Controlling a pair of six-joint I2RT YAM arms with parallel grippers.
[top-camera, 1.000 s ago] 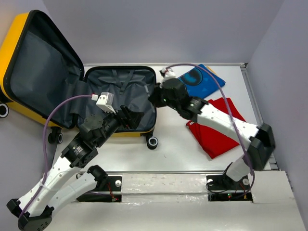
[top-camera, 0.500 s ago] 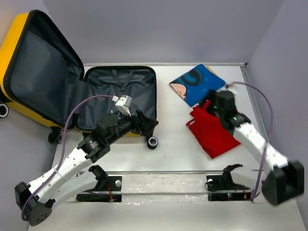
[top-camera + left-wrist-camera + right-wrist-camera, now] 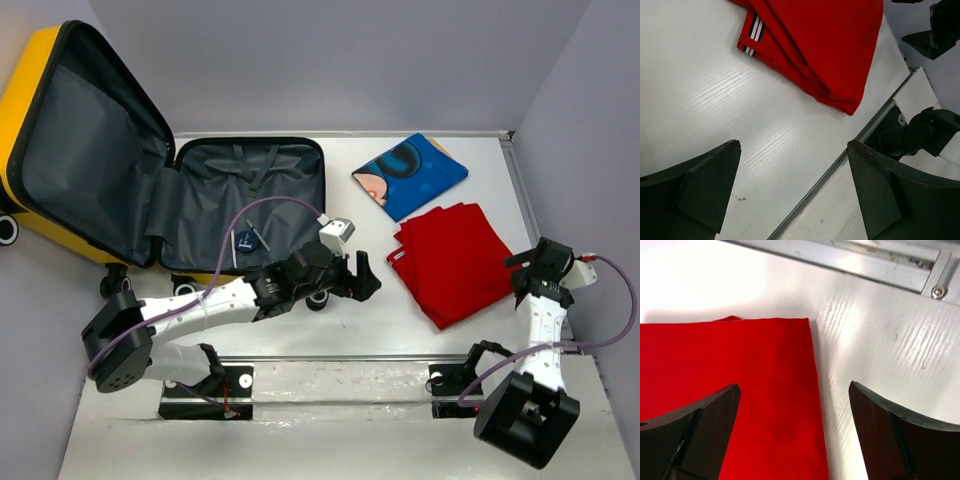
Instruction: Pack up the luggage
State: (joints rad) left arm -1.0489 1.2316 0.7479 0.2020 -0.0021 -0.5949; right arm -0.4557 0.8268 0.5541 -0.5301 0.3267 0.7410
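Observation:
The luggage (image 3: 30, 90) lies open at the left: yellow shell, dark grey lining (image 3: 270, 185), lid raised. A small dark item with a white mark (image 3: 243, 241) rests inside it. A folded red cloth (image 3: 450, 260) lies right of centre, and a folded blue cartoon-print cloth (image 3: 410, 175) behind it. My left gripper (image 3: 365, 275) hovers open just left of the red cloth (image 3: 820, 45), nothing between its fingers (image 3: 705, 190). My right gripper (image 3: 525, 265) stands open at the cloth's right edge. That edge (image 3: 810, 390) runs between its fingers (image 3: 900, 440).
Grey walls close in the table at the back and right. A metal rail (image 3: 865, 260) borders the right side, and another rail (image 3: 840, 165) runs along the near edge. The right arm's base (image 3: 920, 135) stands beyond it. A caster wheel (image 3: 112, 285) sticks out under the luggage.
The right arm swung from over the luggage to the table's right side and its gripper opened. The left arm reached rightward from the luggage rim toward the red cloth.

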